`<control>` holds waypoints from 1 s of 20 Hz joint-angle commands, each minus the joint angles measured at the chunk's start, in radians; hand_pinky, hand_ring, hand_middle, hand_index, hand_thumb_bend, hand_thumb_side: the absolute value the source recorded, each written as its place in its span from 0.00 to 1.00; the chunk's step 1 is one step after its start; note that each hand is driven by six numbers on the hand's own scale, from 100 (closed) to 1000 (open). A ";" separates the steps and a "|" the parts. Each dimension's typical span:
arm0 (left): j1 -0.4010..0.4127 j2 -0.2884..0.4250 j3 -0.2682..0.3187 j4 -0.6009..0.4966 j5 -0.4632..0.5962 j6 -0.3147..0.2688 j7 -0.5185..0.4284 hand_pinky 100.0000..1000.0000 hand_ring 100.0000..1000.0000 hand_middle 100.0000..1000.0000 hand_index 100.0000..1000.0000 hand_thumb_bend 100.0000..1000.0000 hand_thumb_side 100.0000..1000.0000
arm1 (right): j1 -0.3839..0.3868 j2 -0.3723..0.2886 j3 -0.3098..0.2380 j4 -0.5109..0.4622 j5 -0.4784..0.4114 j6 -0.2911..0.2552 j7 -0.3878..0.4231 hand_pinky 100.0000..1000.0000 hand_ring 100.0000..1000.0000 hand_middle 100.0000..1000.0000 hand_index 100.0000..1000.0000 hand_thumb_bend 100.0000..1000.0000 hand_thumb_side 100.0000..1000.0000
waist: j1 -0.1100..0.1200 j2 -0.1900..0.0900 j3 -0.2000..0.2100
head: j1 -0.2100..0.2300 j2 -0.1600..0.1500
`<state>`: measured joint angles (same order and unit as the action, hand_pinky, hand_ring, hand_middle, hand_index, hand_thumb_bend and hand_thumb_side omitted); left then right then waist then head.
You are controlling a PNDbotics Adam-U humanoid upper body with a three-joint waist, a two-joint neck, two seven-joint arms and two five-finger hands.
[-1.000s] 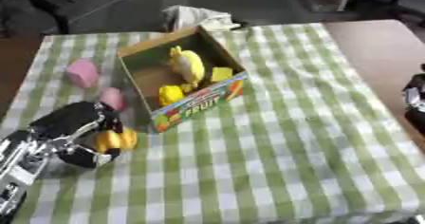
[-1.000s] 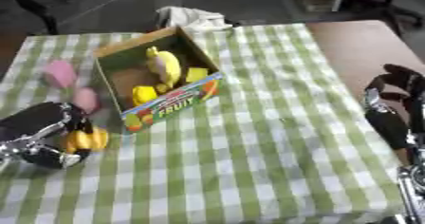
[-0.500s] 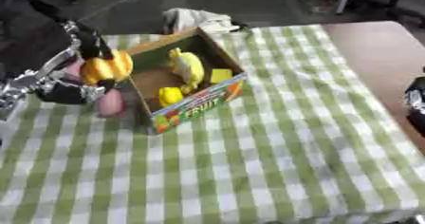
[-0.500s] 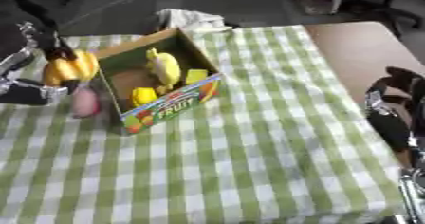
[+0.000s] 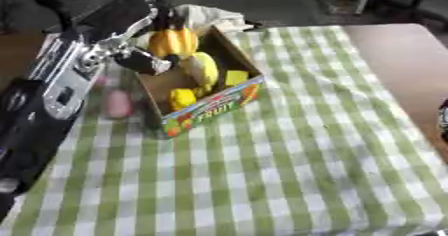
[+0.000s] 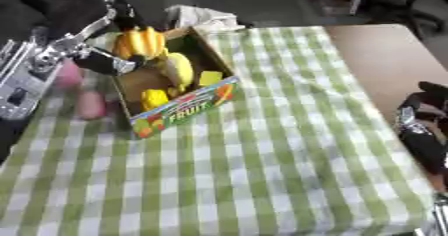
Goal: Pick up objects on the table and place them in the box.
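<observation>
Green-checked cloth carries a box lettered "FRUIT"; left hand pinches an orange-yellow fruit above it; right hand: fingers unclear.

1. Counter: bare section at upper right of frame looks like smooth matt brown wood.
2. Cloth: green-and-white check, woven fabric, matt, lies flat.
3. Box: cardboard, brown matt inside, printed colour front panel.
4. Left hand: black matt casing with silver metal parts, slight sheen.
5. Orange-yellow fruit: smooth, faintly glossy, plastic-looking.
6. Pink objects: smooth, matt.
7. White rag: crumpled soft cloth.
</observation>
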<state>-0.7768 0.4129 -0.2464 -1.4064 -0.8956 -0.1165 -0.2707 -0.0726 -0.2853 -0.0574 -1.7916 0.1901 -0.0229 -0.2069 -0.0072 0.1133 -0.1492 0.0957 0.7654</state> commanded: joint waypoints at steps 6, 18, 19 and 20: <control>-0.055 -0.050 0.017 0.216 -0.132 -0.072 0.080 0.78 0.76 0.75 0.88 0.70 0.52 | -0.012 -0.003 -0.003 0.001 -0.005 -0.006 0.001 0.64 0.77 0.59 0.75 0.00 0.22 | 0.004 -0.010 0.000 | -0.006 0.005; 0.030 0.100 0.104 0.061 0.126 -0.156 0.041 0.74 0.72 0.71 0.84 0.50 0.45 | -0.006 0.000 -0.009 0.007 -0.003 -0.007 -0.002 0.65 0.77 0.60 0.75 0.00 0.24 | 0.010 -0.015 0.025 | -0.024 0.005; 0.049 0.130 0.115 0.030 0.169 -0.147 0.009 0.74 0.71 0.70 0.83 0.47 0.39 | -0.005 -0.001 -0.010 0.007 -0.002 -0.007 -0.003 0.65 0.77 0.60 0.75 0.00 0.24 | 0.011 -0.015 0.030 | -0.023 0.005; 0.067 0.156 0.126 0.006 0.201 -0.139 -0.021 0.74 0.71 0.69 0.83 0.46 0.38 | -0.004 -0.002 -0.010 0.007 -0.002 -0.007 -0.003 0.65 0.77 0.60 0.75 0.00 0.24 | 0.012 -0.016 0.033 | -0.023 0.005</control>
<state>-0.6971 0.5102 -0.1446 -1.3495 -0.7447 -0.2612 -0.2620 -0.0698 -0.2745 -0.0590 -1.7750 0.1897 -0.0256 -0.2098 0.0050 0.1107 -0.1148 0.0750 0.7654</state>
